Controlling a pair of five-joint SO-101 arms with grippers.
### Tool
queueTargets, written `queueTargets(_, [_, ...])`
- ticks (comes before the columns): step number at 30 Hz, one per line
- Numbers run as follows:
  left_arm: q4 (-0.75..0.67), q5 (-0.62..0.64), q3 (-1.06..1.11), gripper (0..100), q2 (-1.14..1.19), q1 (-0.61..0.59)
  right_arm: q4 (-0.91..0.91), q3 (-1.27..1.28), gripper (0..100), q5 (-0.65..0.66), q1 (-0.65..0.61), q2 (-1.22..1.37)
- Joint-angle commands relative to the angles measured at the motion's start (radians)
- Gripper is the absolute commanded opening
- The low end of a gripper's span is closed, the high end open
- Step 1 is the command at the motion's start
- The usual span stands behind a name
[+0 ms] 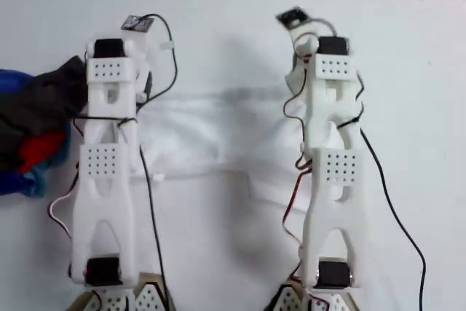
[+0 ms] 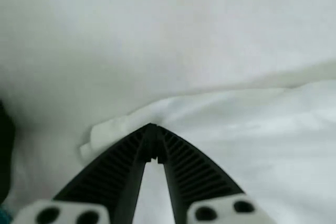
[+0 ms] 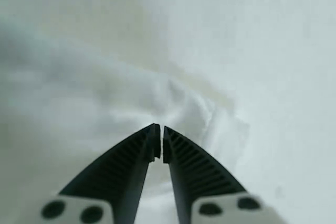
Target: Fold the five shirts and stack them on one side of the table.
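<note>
Left gripper [image 2: 152, 145] was closed down to the tips, which met on the hem of the white shirt [image 2: 252, 129]. A small flap of its edge stuck out just beside the fingers [image 2: 105, 182]. It looked like a pinch on the fabric, not on the bare surface [image 2: 157, 24] beyond it.

Right gripper [image 3: 157, 142] was nearly closed too, with only a hairline slit between the tips. Wrinkles in the white shirt [image 3: 79, 93] ran in toward the tips, so it had cloth pinched there.

High view: the white shirt [image 1: 211, 129] lay spread flat mid-surface [image 1: 233, 27], between my left arm [image 1: 105, 151] and right arm [image 1: 331, 143] and reaching under both. Its outline was hard to trace, white on white.

The pile of shirts [image 1: 33, 129] — dark grey on top, red and blue under it — sat bunched at the surface edge just outside my left arm, touching it near the wrist. It was loose, not folded, and I couldn't tell how many were in it.

A black cable [image 1: 397, 216] trailed across the surface beside the right arm.
</note>
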Motion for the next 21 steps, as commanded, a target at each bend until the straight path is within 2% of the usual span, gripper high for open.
queueTargets(1, [0.021, 0.002, -0.021, 3, -0.144, -0.026, 0.087, -0.203, 2.3, -0.008, 0.007, -0.016])
queueTargets(6, [0.023, 0.002, 0.101, 3, -0.336, -0.031, 0.087, -0.262, 2.4, -0.006, 0.070, -0.021])
queueTargets(14, [0.015, -0.005, 0.733, 3, -0.870, -0.023, 0.088, -0.244, 2.5, -0.006, 0.136, -0.213])
queueTargets(17, [-0.031, -0.005, 0.966, 3, -1.023, -0.025, 0.088, -0.130, 2.5, -0.006, 0.134, -0.349])
queueTargets(21, [-0.192, -0.006, 1.313, 3, -1.177, -0.026, 0.088, 0.163, 2.5, -0.006, 0.122, -0.573])
